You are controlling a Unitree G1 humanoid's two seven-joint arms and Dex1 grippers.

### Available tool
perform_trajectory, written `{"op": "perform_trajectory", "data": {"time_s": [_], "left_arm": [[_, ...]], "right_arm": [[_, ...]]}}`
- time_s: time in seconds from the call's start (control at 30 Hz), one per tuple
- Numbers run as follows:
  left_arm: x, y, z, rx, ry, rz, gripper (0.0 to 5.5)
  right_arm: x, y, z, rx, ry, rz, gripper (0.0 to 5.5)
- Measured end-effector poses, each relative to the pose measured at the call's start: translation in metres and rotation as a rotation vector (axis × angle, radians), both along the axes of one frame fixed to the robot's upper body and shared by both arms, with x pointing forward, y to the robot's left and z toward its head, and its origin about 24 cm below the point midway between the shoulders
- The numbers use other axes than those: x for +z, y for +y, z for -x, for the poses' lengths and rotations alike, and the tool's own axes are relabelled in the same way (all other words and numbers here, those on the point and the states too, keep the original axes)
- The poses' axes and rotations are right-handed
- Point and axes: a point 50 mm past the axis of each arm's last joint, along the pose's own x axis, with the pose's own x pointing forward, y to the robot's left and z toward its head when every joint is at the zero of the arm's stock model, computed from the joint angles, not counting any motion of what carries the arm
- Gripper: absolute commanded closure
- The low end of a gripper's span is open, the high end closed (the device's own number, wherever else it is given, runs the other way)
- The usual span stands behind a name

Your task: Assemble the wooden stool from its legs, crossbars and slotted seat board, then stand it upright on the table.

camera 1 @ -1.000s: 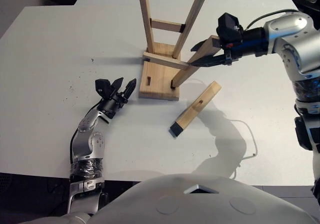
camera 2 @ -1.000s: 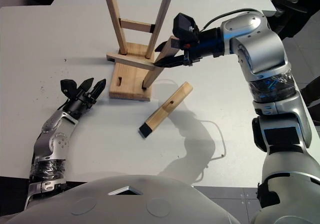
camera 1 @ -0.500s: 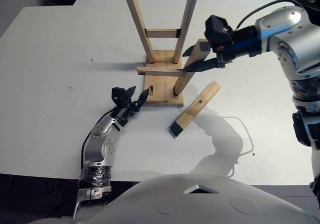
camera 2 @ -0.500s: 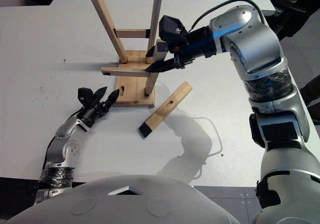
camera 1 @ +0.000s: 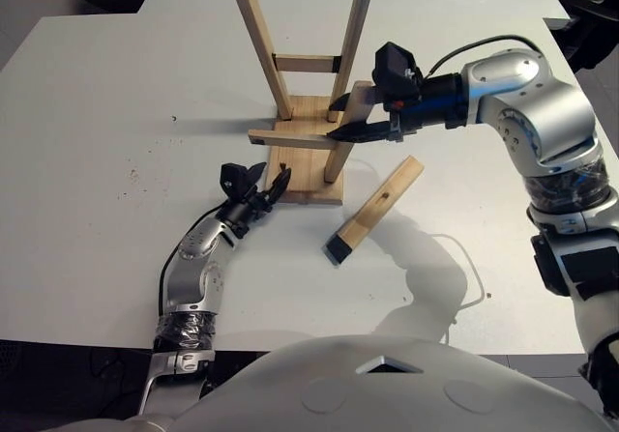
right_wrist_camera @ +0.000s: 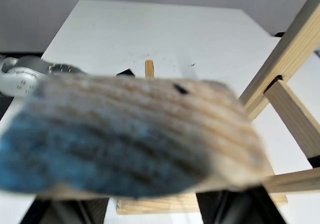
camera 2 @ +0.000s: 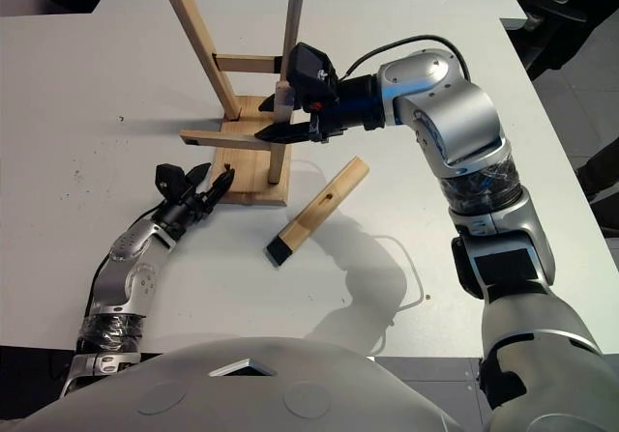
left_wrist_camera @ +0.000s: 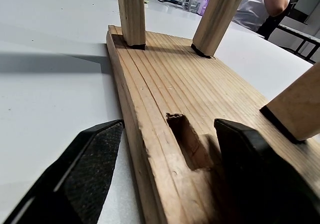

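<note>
Head stereo down over table [camera 1: 97, 113]; wrist cams close, R prob. at leg [right_wrist_camera: 130, 134].

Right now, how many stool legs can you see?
4. Two far legs stand in the board; a near leg stands there too, held by the right gripper; a loose leg lies on the table beside it. None seems hidden.
</note>
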Motion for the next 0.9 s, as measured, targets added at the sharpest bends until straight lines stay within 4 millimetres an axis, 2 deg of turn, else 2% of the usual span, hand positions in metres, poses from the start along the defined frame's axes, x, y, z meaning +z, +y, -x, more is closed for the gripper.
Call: {"op": "perform_trajectory", "data": {"time_s": [0.03,0.13,0.33,0.4,0.47,0.57,0.63,0.7,0.77,0.9], "left_arm": [[0.000,0.001,-0.001,-0.003,0.000,0.001,2.17],[0.000,0.001,-0.002,-0.012,0.001,0.006,2.17],[0.000,0.003,-0.003,-0.003,-0.001,0.007,2.17],[0.001,0.005,-0.003,0.007,-0.001,0.008,2.17],[0.002,0.008,-0.001,0.025,0.011,0.026,2.17],[0.003,0.009,0.011,0.040,0.027,0.039,2.17],[0.002,0.006,0.019,0.041,0.041,0.045,2.17],[0.004,0.003,0.023,0.053,0.045,0.053,2.17],[0.012,0.000,0.025,0.069,0.032,0.071,2.17],[0.033,0.005,0.030,0.131,-0.012,0.113,2.17]], "right_arm": [[-0.001,-0.002,0.000,-0.015,0.001,-0.017,2.99],[-0.021,-0.012,-0.001,-0.085,0.089,-0.021,2.52],[0.010,-0.026,0.002,-0.088,0.000,-0.178,1.74],[0.015,-0.032,0.007,-0.093,-0.016,-0.168,1.74],[0.006,-0.052,0.014,-0.142,-0.009,-0.078,1.74],[-0.028,-0.089,0.027,-0.244,0.034,0.144,1.74],[-0.048,-0.097,0.037,-0.264,0.065,0.217,1.74],[-0.056,-0.086,0.043,-0.250,0.059,0.214,1.74],[-0.063,-0.054,0.054,-0.196,0.052,0.160,1.74],[-0.080,-0.006,0.076,-0.127,0.131,0.115,1.74]]}}
